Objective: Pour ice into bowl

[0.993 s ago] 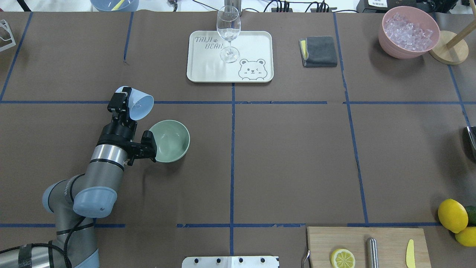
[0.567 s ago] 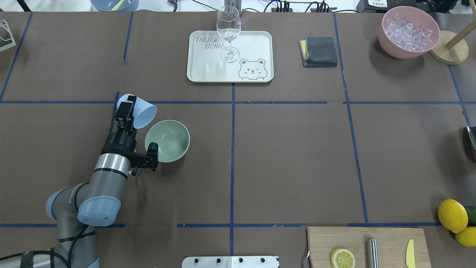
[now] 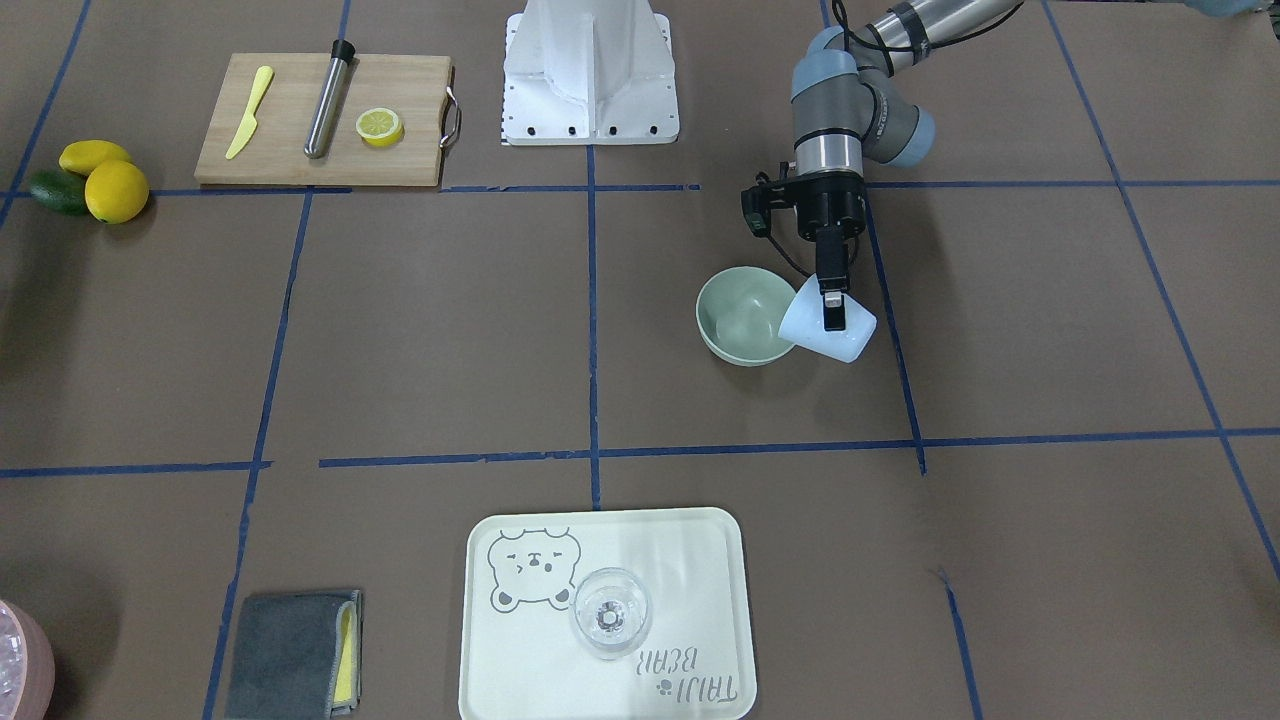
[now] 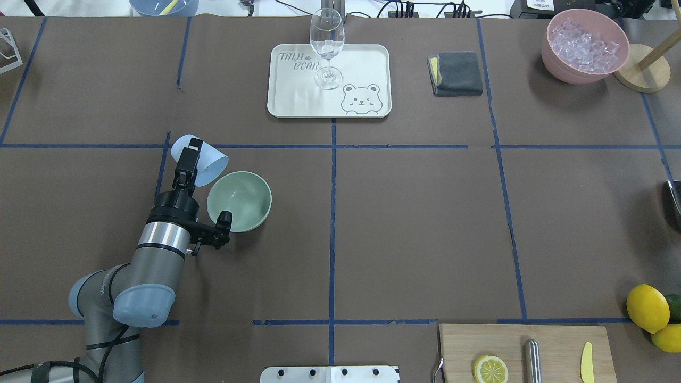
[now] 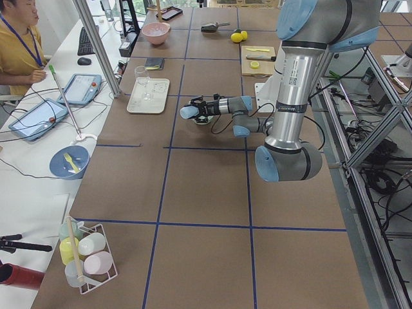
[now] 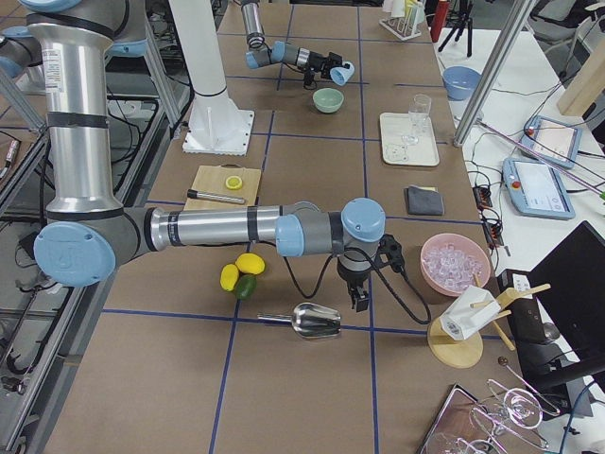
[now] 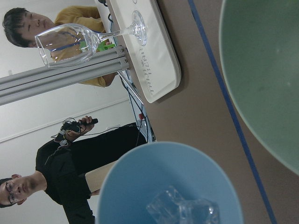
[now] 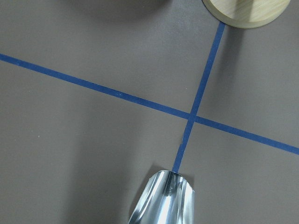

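My left gripper [image 4: 192, 152] is shut on a light blue cup [image 4: 205, 161] and holds it tilted, its mouth toward the sage-green bowl [image 4: 242, 205]. The cup's lip is at the bowl's rim; the same shows in the front view, with the cup [image 3: 845, 338] beside the bowl [image 3: 740, 318]. In the left wrist view a few clear ice cubes [image 7: 183, 210] lie inside the cup [image 7: 140, 186], with the bowl [image 7: 266, 70] beyond. I see no ice in the bowl. My right gripper [image 6: 359, 298] hangs over a metal scoop [image 8: 161, 200]; I cannot tell if it is open.
A pink bowl [image 4: 564, 69] full of ice stands at the back right beside a wooden stand [image 4: 641, 74]. A tray [image 4: 362, 69] carries a wine glass [image 4: 326, 48]. A grey cloth [image 4: 456, 73], a cutting board [image 4: 553, 340] and lemons [image 4: 647, 307] lie further right.
My left arm has brought the cup closer to the bowl's rim and turned its wrist, so the cup tilts more toward the bowl. The bowl has not moved.
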{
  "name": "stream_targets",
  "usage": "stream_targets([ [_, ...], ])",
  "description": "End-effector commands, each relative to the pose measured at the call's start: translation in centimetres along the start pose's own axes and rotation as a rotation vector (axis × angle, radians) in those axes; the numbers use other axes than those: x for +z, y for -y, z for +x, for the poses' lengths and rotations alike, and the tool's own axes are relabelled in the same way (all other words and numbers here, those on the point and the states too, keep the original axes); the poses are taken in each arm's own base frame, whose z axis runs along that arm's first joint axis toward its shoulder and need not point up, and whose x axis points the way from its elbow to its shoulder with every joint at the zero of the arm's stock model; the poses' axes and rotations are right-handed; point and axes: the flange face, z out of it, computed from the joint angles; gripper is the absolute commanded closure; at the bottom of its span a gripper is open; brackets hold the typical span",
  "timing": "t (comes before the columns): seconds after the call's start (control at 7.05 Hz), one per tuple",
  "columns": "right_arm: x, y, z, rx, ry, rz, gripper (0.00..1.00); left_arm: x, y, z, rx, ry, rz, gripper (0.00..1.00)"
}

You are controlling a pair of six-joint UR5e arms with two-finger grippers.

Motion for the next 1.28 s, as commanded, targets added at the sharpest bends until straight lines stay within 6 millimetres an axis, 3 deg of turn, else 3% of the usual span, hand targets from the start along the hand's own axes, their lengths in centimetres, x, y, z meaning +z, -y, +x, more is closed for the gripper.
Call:
stream_targets([
  [0.0, 0.15, -0.40, 0.21, 0.005, 0.000, -0.003, 0.00, -0.04, 0.57, -0.12, 0.090, 0.000, 0.005, 1.00],
  [1.13, 0.09, -0.53, 0.34, 0.009, 0.000, -0.002, 0.00, -0.19, 0.44, -0.39, 0.187, 0.022, -0.022, 1.00],
])
